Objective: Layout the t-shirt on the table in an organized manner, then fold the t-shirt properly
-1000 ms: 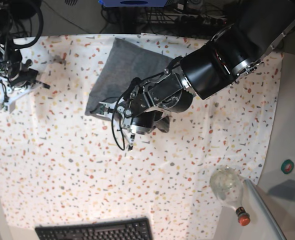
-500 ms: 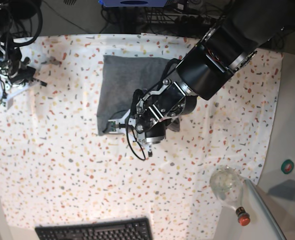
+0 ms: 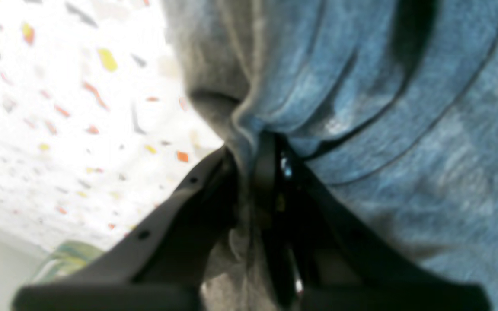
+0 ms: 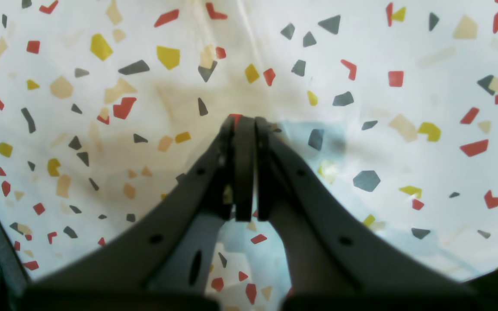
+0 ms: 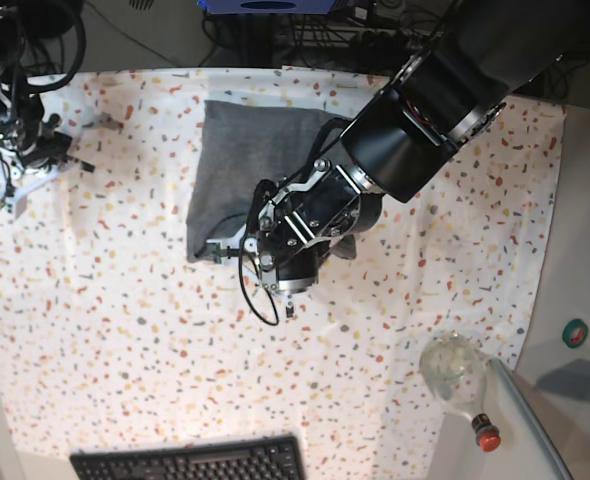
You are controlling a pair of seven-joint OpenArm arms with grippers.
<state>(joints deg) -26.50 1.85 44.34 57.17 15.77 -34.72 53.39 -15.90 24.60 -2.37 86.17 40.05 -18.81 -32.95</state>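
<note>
Two pincers in view. Left pincer (image 3: 257, 147) is pinching a bunched fold of the t-shirt (image 5: 250, 160): in the left wrist view grey cloth is gathered between the dark fingers (image 3: 180, 203), creases radiating from the pinch. In the base view this pincer (image 5: 218, 247) sits at the middle of the garment's near edge, low over the surface (image 5: 125, 340). The left arm reaches in from the far right edge, its bulky black forearm crossing the shirt's right side, wrist bent toward the near edge. T-shirt lies folded as a rough rectangle on the far middle of the surface. Right pincer (image 4: 244, 125) has its jaws pressed together with nothing between them, poised over bare speckled cloth; in the base view it (image 5: 13, 200) rests at the far left, well apart from the shirt.
</note>
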